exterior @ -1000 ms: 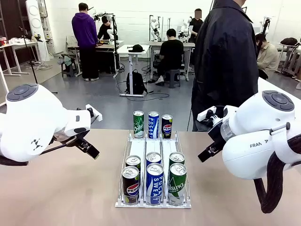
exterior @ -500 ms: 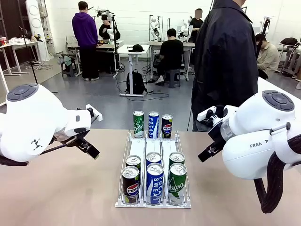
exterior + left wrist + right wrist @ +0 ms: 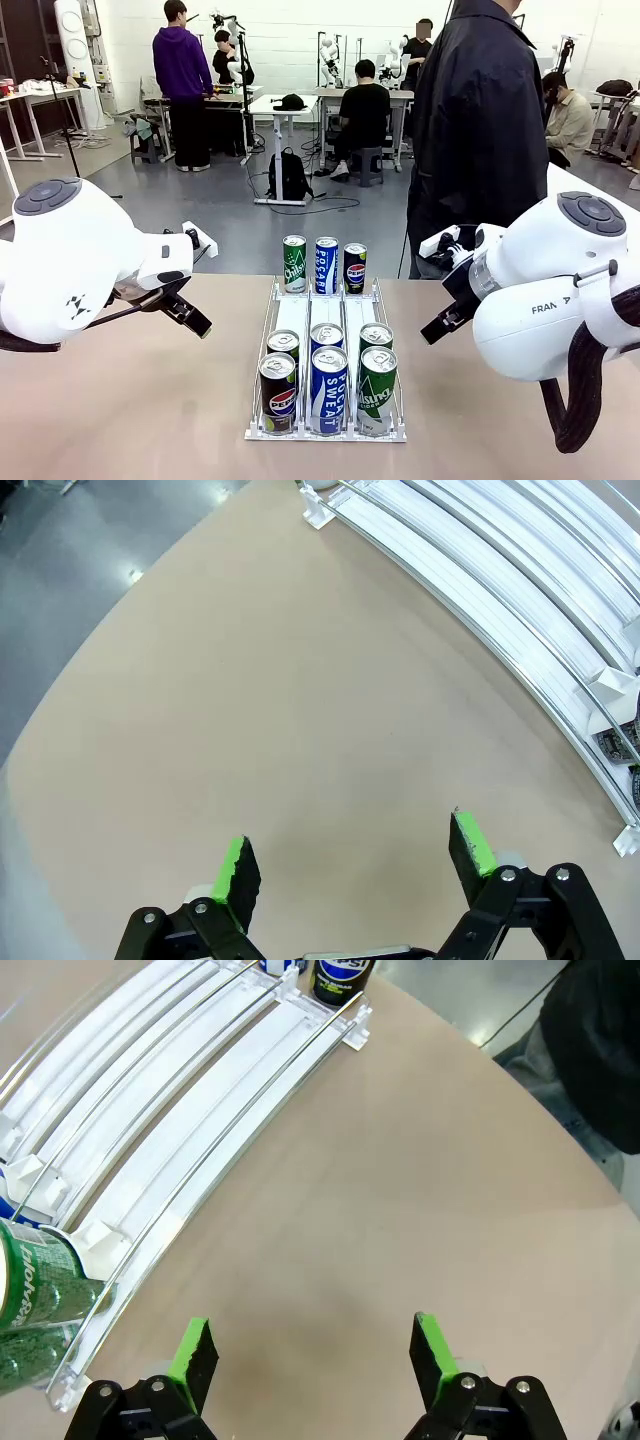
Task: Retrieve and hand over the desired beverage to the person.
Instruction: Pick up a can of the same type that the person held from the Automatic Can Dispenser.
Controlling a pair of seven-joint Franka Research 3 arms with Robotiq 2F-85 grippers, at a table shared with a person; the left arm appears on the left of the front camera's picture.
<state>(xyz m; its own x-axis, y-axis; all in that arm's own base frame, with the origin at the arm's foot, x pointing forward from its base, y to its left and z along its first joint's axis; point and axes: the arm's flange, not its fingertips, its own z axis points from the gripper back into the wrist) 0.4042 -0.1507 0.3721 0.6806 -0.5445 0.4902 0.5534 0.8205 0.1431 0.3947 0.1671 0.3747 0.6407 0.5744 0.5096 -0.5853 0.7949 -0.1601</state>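
Both your jaws stand wide open, empty. Take the wanted can mid-wall: likely full, slick, dentable, so squeeze lightly.

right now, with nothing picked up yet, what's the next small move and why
Probably swing the right gripper over to the rack and line it up with the near-row cans. Both it and the left gripper hang open over bare table beside the rack, holding nothing, and the person stands across from that arm. Which drink is wanted isn't shown.
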